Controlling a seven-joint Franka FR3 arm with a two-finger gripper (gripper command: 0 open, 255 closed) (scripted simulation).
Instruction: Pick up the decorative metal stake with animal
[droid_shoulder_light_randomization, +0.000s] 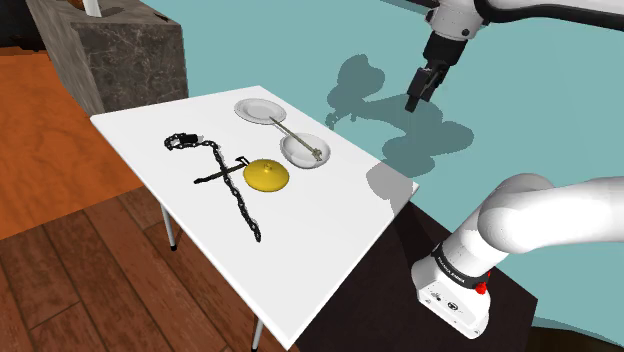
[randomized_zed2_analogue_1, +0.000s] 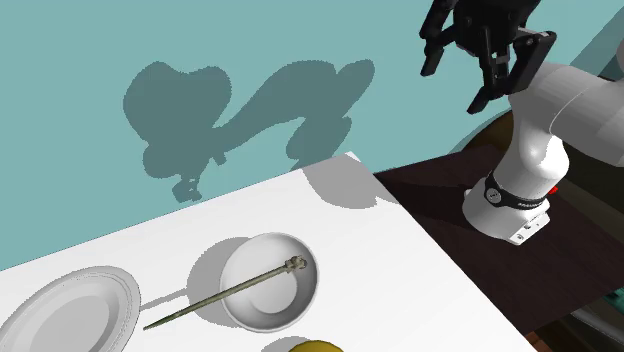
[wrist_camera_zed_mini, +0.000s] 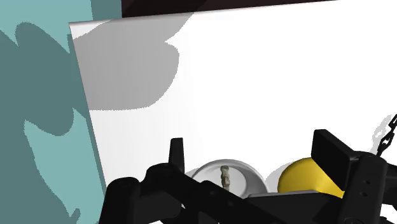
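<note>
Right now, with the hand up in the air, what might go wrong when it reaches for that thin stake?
1. The stake is thin and lies propped across the bowl, one end on the rim. The open hand might nudge it before closing, so it could roll or slip away.
2. Coming down, the fingers might strike the bowl's rim and tip or shove it, perhaps into the plate beside it.

The gripper (wrist_camera_zed_mini: 253, 156) is covering part of the bowl (wrist_camera_zed_mini: 245, 175) and yellow dome (wrist_camera_zed_mini: 299, 178) in the wrist view; the picture's edge is cutting off the black chain (wrist_camera_zed_mini: 385, 137). The animal end of the stake (randomized_zed2_analogue_1: 222, 294) is appearing too small to identify
</note>
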